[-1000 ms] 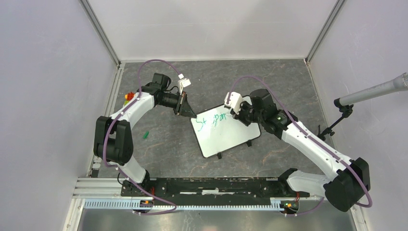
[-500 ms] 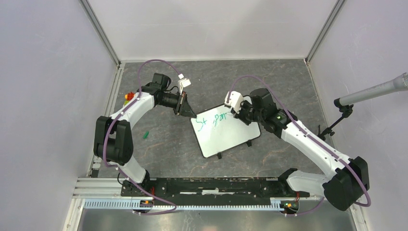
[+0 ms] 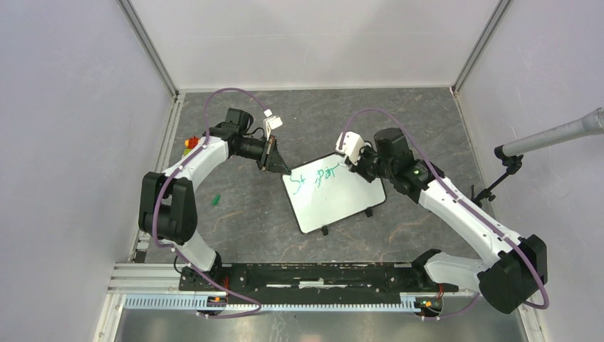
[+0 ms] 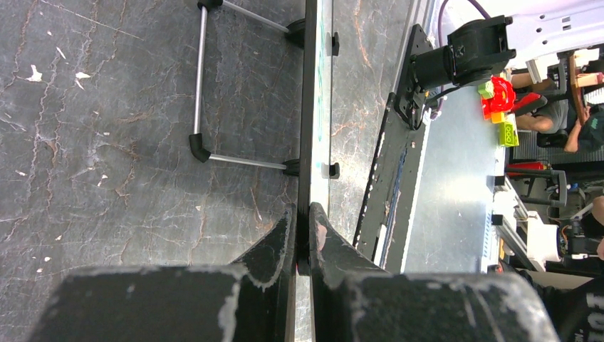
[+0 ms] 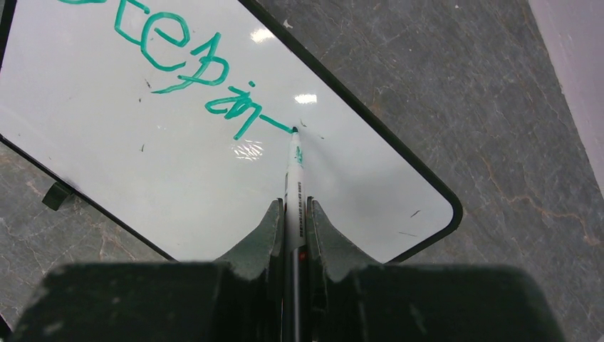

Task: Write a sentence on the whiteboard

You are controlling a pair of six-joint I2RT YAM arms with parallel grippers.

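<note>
1. The small rectangular whiteboard with a white face and thin black frame (image 3: 335, 203) sits propped on a thin metal wire stand (image 4: 201, 85) on the dark grey stone-patterned table (image 3: 249, 228), between the two arms.
2. The left gripper (image 4: 302, 226) has its jaws pinched shut on the whiteboard's frame at the far left corner, which appears to steady it.
3. The right gripper (image 5: 293, 210) is clamped around a white-barrelled green marker (image 5: 292, 167). The marker's tip touches the whiteboard's face at the end of a long green stroke.
4. The sentence (image 3: 324, 176), in green handwriting, runs as one line along the whiteboard's far edge. One word reads roughly as "Step". A second word is begun beside it, but its letters are hard to make out.
5. The task looks under way but far from finished. The sentence is only a word and a fragment, so more words probably remain. The whiteboard's nearer half and right end are bare, which leaves room for them.
</note>
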